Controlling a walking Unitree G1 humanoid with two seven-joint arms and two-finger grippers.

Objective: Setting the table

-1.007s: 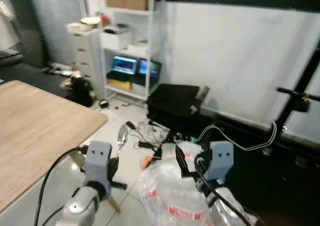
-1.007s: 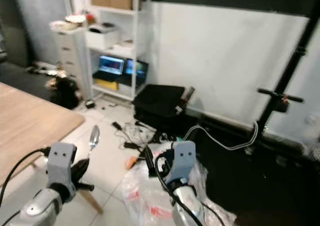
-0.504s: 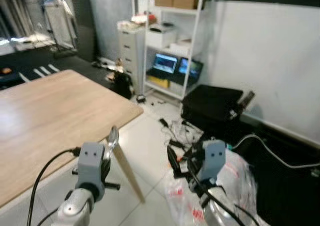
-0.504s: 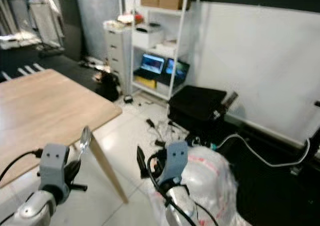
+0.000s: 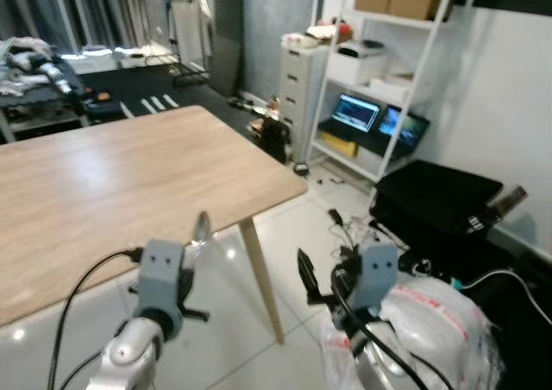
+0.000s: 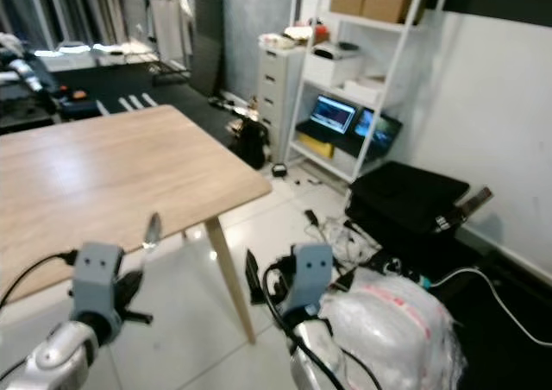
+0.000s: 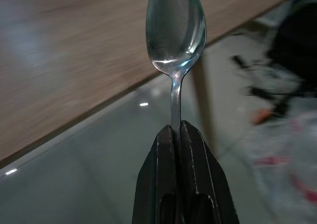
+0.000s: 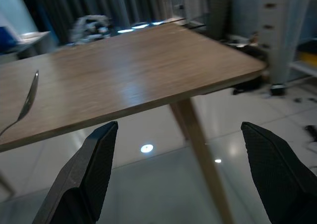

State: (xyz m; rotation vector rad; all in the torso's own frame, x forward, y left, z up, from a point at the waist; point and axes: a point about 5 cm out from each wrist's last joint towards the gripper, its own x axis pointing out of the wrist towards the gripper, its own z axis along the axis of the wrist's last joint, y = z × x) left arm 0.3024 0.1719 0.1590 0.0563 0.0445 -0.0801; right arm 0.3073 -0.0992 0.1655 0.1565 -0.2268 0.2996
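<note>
My left gripper [image 7: 177, 132] is shut on the handle of a silver spoon [image 7: 175, 30], whose bowl points upward. In the eye views the spoon [image 5: 200, 229] stands above the left gripper [image 5: 188, 259], just off the near edge of a bare wooden table [image 5: 112, 191]. My right gripper [image 5: 304, 273] is open and holds nothing, low over the tiled floor to the right of the table's corner leg [image 5: 261, 278]. The right wrist view shows its two spread fingers [image 8: 89, 174], the table top [image 8: 124, 80] and the spoon [image 8: 27, 102] at the side.
A white plastic bag [image 5: 440, 317] lies on the floor by my right arm. A black case [image 5: 435, 204], loose cables [image 5: 349, 230], a white shelf with lit laptops [image 5: 358, 114] and a white drawer unit [image 5: 302, 79] stand beyond the table's right end. A cluttered bench [image 5: 39, 62] is at far left.
The whole view has swung left, so the table now spreads across the front and the shelf and bag sit further right. The spoon stays held in my left gripper.
</note>
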